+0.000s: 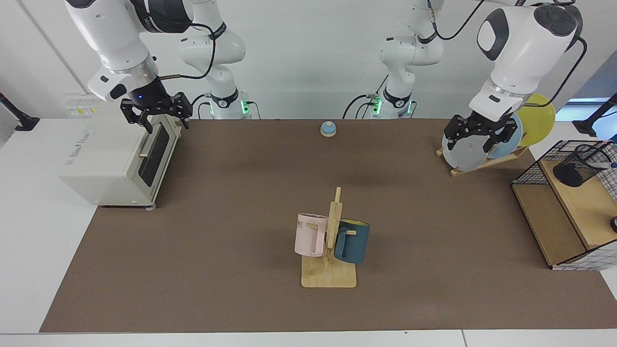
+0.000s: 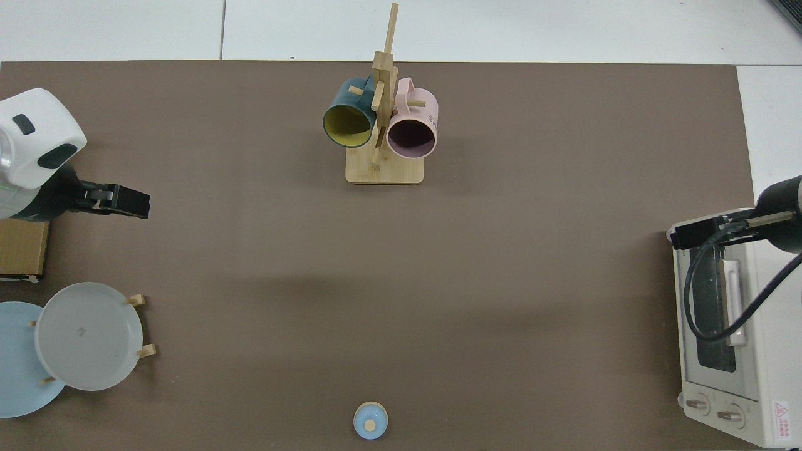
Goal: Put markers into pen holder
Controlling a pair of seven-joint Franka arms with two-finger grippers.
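Marker (image 1: pixel 608 165) leans inside the pen holder (image 1: pixel 576 166) on the wooden shelf (image 1: pixel 585 207). I see my left gripper (image 1: pixel 478 138) by the plates (image 1: pixel 463 150), my right gripper (image 1: pixel 157 118) over the toaster oven (image 1: pixel 113 164), both jaws apart and empty.

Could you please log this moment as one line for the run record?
left hand: open, empty, by plates | right hand: open, waiting over oven | marker: in pen holder on shelf
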